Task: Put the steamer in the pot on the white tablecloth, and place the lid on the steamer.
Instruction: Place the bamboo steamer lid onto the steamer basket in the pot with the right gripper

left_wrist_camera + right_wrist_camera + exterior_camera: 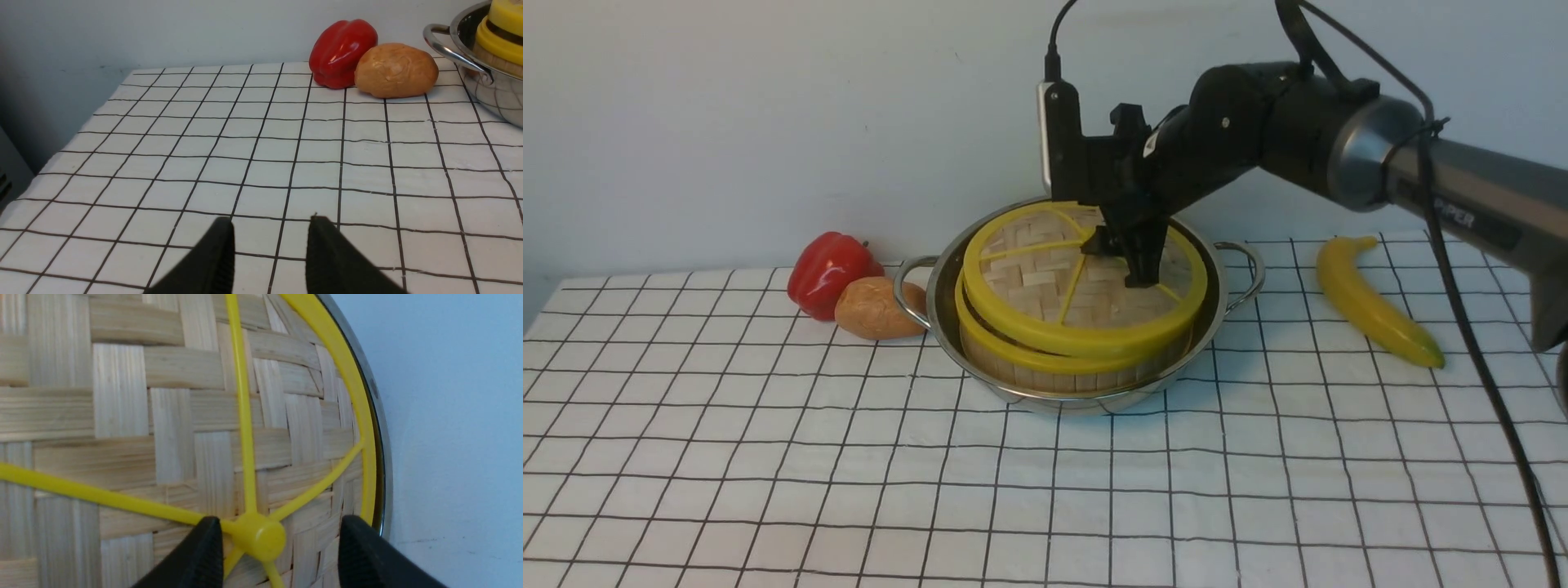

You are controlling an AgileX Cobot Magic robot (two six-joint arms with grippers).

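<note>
Front view showed the yellow-rimmed round bamboo steamer (pixel 1045 371) inside the shiny two-handled steel pot (pixel 1115 402), the flat woven yellow-spoked lid (pixel 1045 286) resting slightly askew on it. The right pincer (pixel 282 531) stood spread around the lid's hub; the left pincer (pixel 271 228) stood apart above the black-gridded white tablecloth (pixel 849 490).

Yellow-rimmed lid (pixel 1039 278) tops the bamboo steamer (pixel 1045 377) inside the steel pot (pixel 1111 402).
</note>
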